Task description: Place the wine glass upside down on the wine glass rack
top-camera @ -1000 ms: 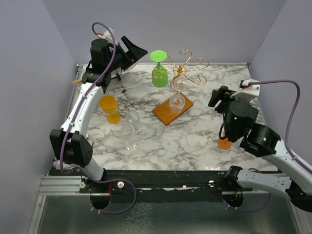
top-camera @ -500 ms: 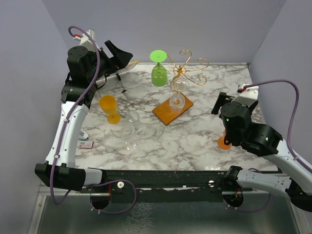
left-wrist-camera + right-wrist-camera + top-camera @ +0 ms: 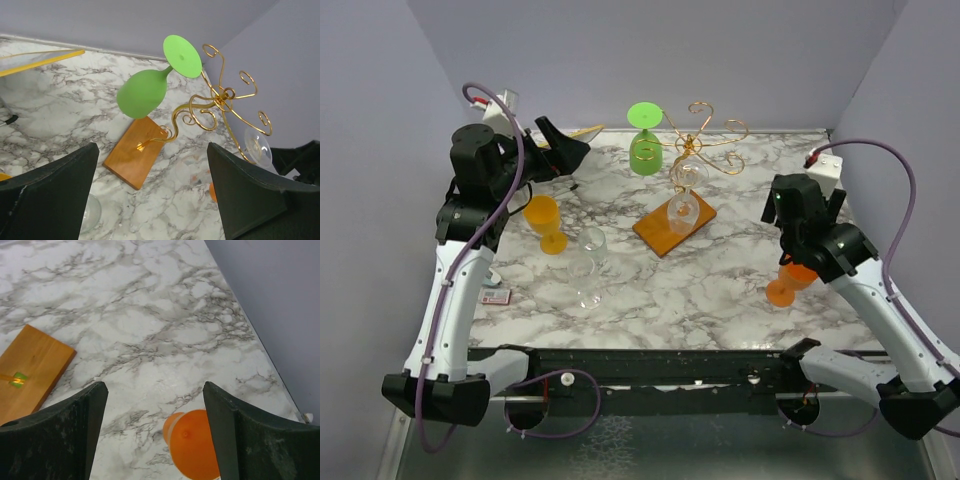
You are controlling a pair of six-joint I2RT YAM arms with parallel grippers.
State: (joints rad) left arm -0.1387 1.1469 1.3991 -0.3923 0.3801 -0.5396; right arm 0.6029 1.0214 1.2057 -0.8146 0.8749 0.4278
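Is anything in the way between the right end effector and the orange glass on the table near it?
Nothing visible. The orange glass sits on the marble table just under the open right end effector, with no other thing between them.

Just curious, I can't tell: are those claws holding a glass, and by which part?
Nothing is held. The left gripper and right gripper both stand open and empty; the orange glass rests on the table under the right one.

The left hand [image 3: 563,152] has drawn back leftward; the right hand [image 3: 808,208] lowered over the orange glass [image 3: 783,290]
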